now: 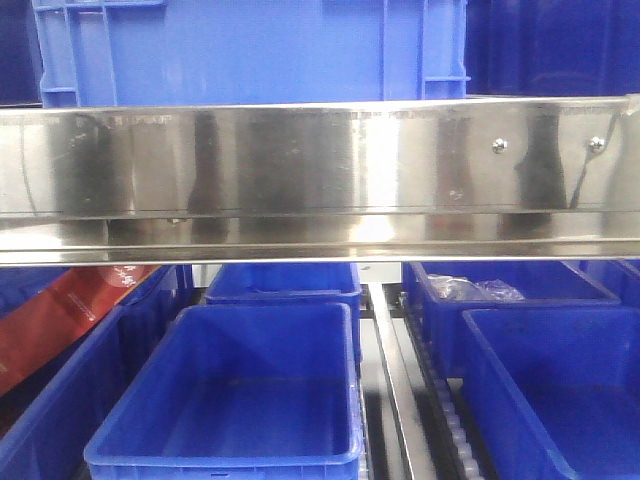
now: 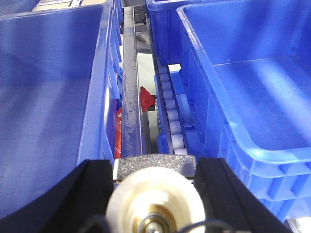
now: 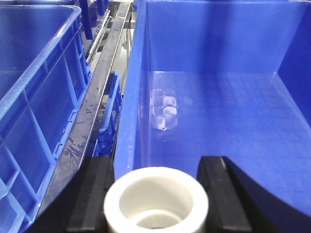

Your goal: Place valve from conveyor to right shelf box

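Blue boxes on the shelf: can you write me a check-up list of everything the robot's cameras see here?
Surface: steel shelf rail and white rollers; conveyor not in view.
Job's things: white valve at the near edge of a blue box, bare inside.
Clutter: clear bag in a back box; red piece beside the rail.
Pincers: right pincer shut on the valve; left pincer shut on a blurry cream round piece.
Cables: a thin dark one by the left pincer.
Surroundings: more blue boxes, shiny steel beam.
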Motion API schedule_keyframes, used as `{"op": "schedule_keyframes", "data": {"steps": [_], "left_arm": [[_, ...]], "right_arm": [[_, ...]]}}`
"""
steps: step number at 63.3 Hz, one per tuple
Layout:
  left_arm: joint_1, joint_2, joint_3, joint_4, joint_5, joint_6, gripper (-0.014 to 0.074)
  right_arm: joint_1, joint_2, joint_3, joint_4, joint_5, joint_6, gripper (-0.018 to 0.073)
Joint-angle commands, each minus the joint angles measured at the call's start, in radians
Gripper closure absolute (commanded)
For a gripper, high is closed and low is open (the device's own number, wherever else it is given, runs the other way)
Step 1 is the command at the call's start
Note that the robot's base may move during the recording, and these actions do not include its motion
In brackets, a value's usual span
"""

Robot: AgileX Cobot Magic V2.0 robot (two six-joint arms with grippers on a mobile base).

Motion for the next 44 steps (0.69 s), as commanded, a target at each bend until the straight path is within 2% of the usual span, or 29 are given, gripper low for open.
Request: {"op": "schedule_keyframes", "data": {"steps": [1,9,27,44], "left_arm": [[-0.006,-0.007,-0.008,-0.009,-0.05,-0.008,0.0707],[-0.006,-0.007,-0.008,-0.009,-0.058,-0.008,0.0707],[-0.006,-0.007,-0.008,-0.009,-0.235,-0.008,0.0707],[-0.006,-0.007,-0.008,-0.009,-0.272,-0.008,0.0707]], "right_arm": [[-0.002,-0.013,-0.015,-0.003,-0.052,-0.005,0.0713],[-0.002,-0.013,-0.015,-0.003,-0.052,-0.005,0.0713],[-0.002,-0.013,-0.015,-0.003,-0.058,-0.005,0.0713],[-0.002,-0.013,-0.034,-0.003,-0.124,-0.005,0.0713]]}}
